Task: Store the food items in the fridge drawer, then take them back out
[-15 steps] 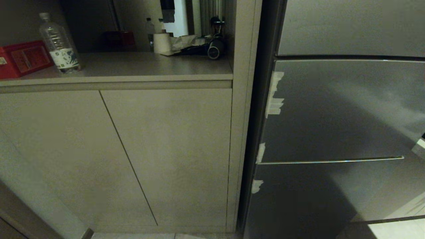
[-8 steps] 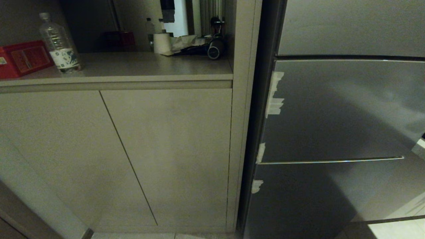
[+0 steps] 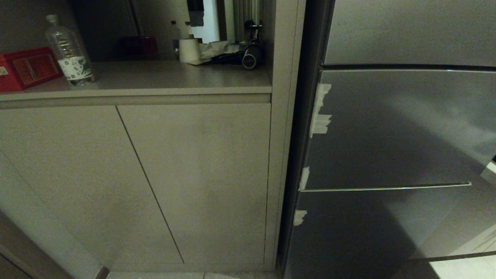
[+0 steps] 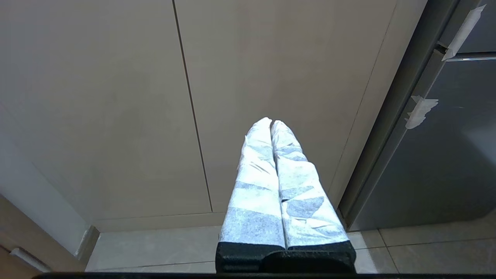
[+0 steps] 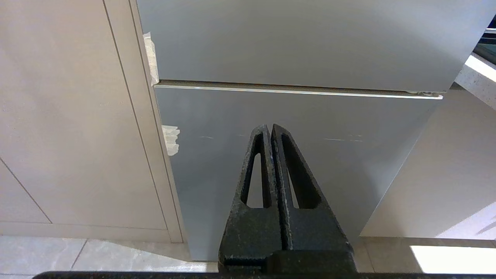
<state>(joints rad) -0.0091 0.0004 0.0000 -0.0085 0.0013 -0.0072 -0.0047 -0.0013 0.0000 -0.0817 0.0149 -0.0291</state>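
Neither arm appears in the head view. Both show only in their own wrist views, held low and level and facing the furniture ahead.

Left pincer [image 4: 271, 123]: clenched, its two white-wrapped fingers [image 4: 255, 178] pressed together along their length, grasping nothing. It points at the beige cabinet doors [image 4: 193, 97], close to the vertical seam between them, clear of the surface. Tiled floor [image 4: 155, 248] lies beneath it.

Right pincer [image 5: 269, 127]: clenched, bare black fingers [image 5: 294, 170] tip to tip, grasping nothing. It points at the lower grey fridge door [image 5: 310, 155], below the horizontal gap [image 5: 298, 90] dividing the lower panel from the one above. It stands apart from the door.

In the head view the fridge [image 3: 399, 131] fills the 3 o'clock side, all panels shut, with scraps of pale tape [image 3: 321, 112] along its left edge. The fridge drawer cannot be seen behind the shut doors. The food items are not visible in any view.

At 9 o'clock stands the cabinet [image 3: 155, 182], doors shut. On the desk [image 3: 162, 77] topping it: a plastic water bottle [image 3: 69, 50] upright at 10 o'clock, a red box [image 3: 25, 68] just beside it, and at 12 o'clock a white roll [image 3: 189, 50] with dark clutter I cannot identify.
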